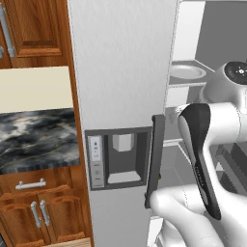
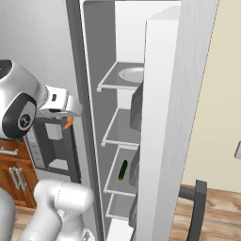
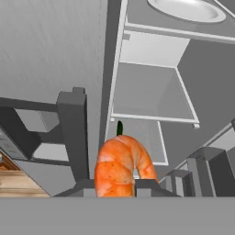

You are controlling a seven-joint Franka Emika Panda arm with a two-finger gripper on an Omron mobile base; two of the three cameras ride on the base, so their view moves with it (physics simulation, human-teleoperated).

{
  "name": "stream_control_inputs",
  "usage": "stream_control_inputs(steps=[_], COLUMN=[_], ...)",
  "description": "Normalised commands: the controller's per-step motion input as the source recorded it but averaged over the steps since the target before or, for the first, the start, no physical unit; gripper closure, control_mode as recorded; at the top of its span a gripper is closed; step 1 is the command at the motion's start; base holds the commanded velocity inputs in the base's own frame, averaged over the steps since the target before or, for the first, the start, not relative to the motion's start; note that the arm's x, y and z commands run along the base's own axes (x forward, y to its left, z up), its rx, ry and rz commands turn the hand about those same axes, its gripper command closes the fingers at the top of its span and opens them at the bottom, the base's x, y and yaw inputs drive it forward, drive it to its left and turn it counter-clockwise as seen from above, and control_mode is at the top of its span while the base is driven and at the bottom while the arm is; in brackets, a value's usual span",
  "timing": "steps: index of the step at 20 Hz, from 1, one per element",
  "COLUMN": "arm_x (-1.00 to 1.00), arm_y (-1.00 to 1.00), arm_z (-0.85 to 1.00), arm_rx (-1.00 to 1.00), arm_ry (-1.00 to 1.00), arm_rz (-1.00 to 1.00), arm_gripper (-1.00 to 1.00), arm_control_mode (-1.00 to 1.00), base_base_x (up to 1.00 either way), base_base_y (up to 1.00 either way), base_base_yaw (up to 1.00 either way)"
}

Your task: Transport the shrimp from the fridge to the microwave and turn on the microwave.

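Fingers (image 3: 151, 187) of my gripper (image 3: 115, 188) are nearly closed, pinched on the shrimp (image 3: 121, 165), which curls up between them in the hand view. In the right base view an orange tip of it (image 2: 68, 123) pokes from under my hand, which hangs outside the fridge (image 1: 123, 72), level with the dispenser recess (image 1: 123, 159). Shrimp's long axis: an arch, both ends pointing back toward the fingers.

Fridge door stands open; the white shelves (image 3: 151, 92) and a plate (image 3: 186, 9) lie ahead of the fingers, with a small dark-green item (image 2: 124, 170) on a lower shelf.

Judgement: pick is done, transport comes next. I cannot tell from here which way the microwave lies. Key relation: the open compartment is straight ahead and a dark handle (image 3: 73, 133) just beside the shrimp, so backing clear should come before turning.
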Motion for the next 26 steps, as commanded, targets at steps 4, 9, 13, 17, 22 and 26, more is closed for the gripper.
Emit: stream_control_inputs(steps=[4, 9, 13, 17, 22, 26], arm_x=[0.0, -0.01, -0.12, -0.08, 0.0, 0.0], arm_y=[0.0, 0.0, 0.06, 0.04, 0.0, 0.0], arm_z=[0.0, 0.0, 0.0, 0.0, 0.0, 0.0], arm_rx=[0.0, 0.0, 0.03, 0.02, 0.0, 0.0], arm_ry=[0.0, 0.0, 0.0, 0.0, 0.0, 0.0], arm_rz=[0.0, 0.0, 0.0, 0.0, 0.0, 0.0], arm_gripper=[1.0, 1.0, 1.0, 1.0, 1.0, 1.0], arm_control_mode=[-1.0, -1.0, -1.0, -1.0, -1.0, -1.0], base_base_x=[0.0, 0.0, 0.0, 0.0, 0.0, 0.0], base_base_y=[0.0, 0.0, 0.0, 0.0, 0.0, 0.0], base_base_yaw=[0.0, 0.0, 0.0, 0.0, 0.0, 0.0])
